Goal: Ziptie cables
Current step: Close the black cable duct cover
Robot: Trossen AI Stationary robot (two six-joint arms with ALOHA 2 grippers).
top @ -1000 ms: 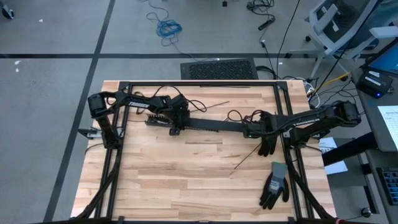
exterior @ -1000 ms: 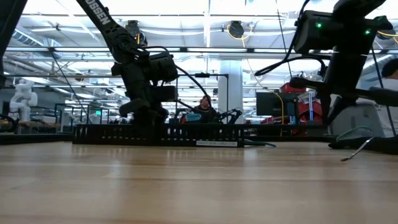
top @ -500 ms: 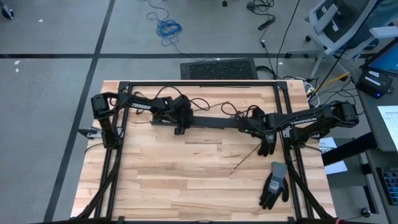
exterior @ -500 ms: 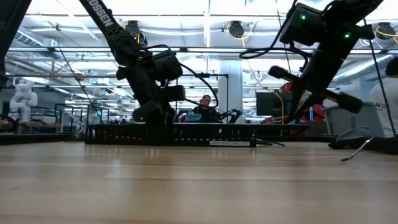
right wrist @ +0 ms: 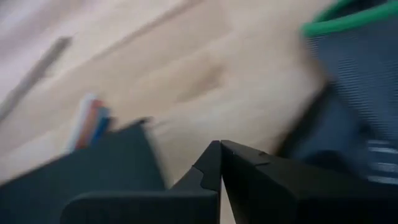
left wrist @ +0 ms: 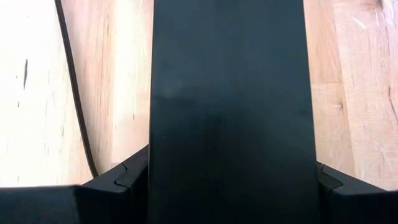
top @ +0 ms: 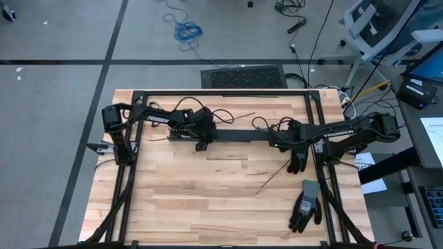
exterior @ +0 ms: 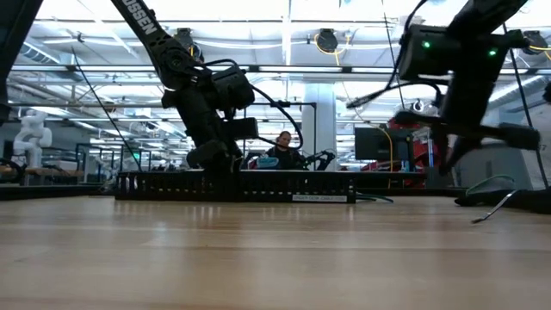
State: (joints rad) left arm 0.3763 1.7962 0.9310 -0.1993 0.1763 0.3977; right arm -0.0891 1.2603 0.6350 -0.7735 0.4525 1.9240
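Observation:
A long flat black bar (top: 239,138) lies along the middle of the wooden table; in the low view it is a low slotted strip (exterior: 284,185). My left gripper (top: 201,137) is shut on it, roughly a third of the way along from its left end. My right gripper (top: 275,138) hangs shut above the table (exterior: 461,133), by the bar's right end, holding nothing that I can see. The cables' white, red and blue strands (right wrist: 90,121) show, blurred, in the right wrist view beyond the bar's end. My left gripper pinches the bar's two long edges (left wrist: 155,180) between its two fingers, which come from above, point down and lie across the bar. The bar fills the gap between the fingers. It lies flat on the table.
Two dark gloves lie at the right: one by my right arm (top: 297,160), one with a green cuff near the front edge (top: 304,206). Thin black zip-tie strips lie at mid-table (top: 273,176) and near the far edge (top: 242,115). A black frame (top: 221,92) rims the table.
My left gripper has slid the black bar a short way toward the table's right edge, flat on the table. My right gripper has tipped and swung above the bar's right end, then levelled again.

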